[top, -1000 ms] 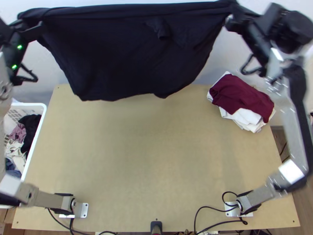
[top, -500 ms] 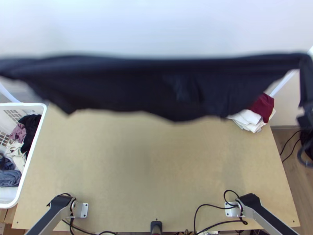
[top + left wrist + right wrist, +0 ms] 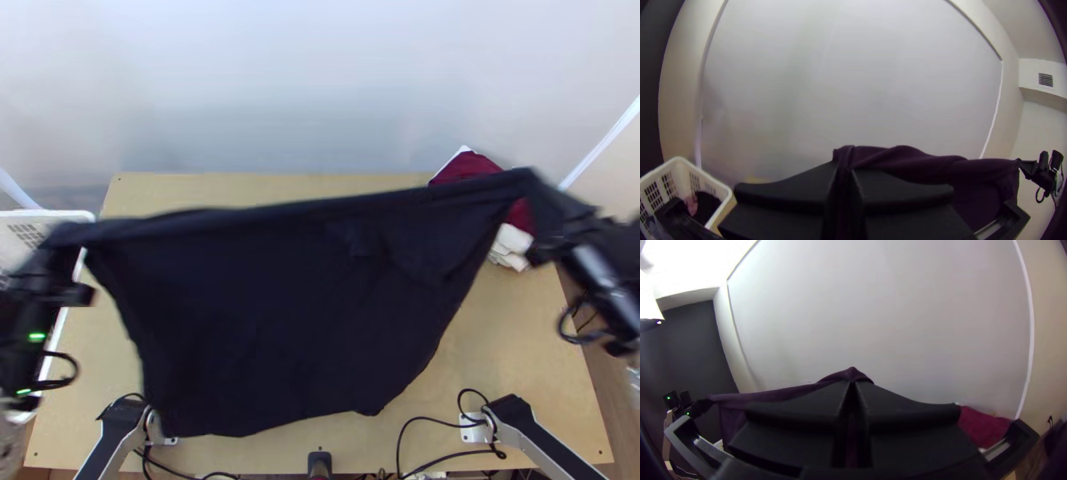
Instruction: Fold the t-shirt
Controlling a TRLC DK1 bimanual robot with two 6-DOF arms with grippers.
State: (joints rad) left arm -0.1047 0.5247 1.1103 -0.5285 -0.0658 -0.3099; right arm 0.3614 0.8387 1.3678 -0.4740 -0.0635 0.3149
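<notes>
Dark t-shirt (image 3: 280,320) spread above table (image 3: 512,360), left gripper (image 3: 844,166) and right gripper (image 3: 852,389) pinching opposite ends of one edge, wide apart, likely keeping cloth taut for smooth laying.

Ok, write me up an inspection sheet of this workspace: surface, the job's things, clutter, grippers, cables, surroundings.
Surface: light wooden table, partly hidden by the shirt.
Job's things: dark t-shirt, unfolded, stretched between both grippers and hanging down; whether its lower edge touches the table, I cannot tell.
Clutter: maroon cloth on white cloths at the far right; white basket of garments at the left edge.
Grippers: left gripper and right gripper each shut on the shirt's upper edge.
Cables: black cables looping by the right arm's base and along the near edge.
Surroundings: pale wall beyond the table.
</notes>
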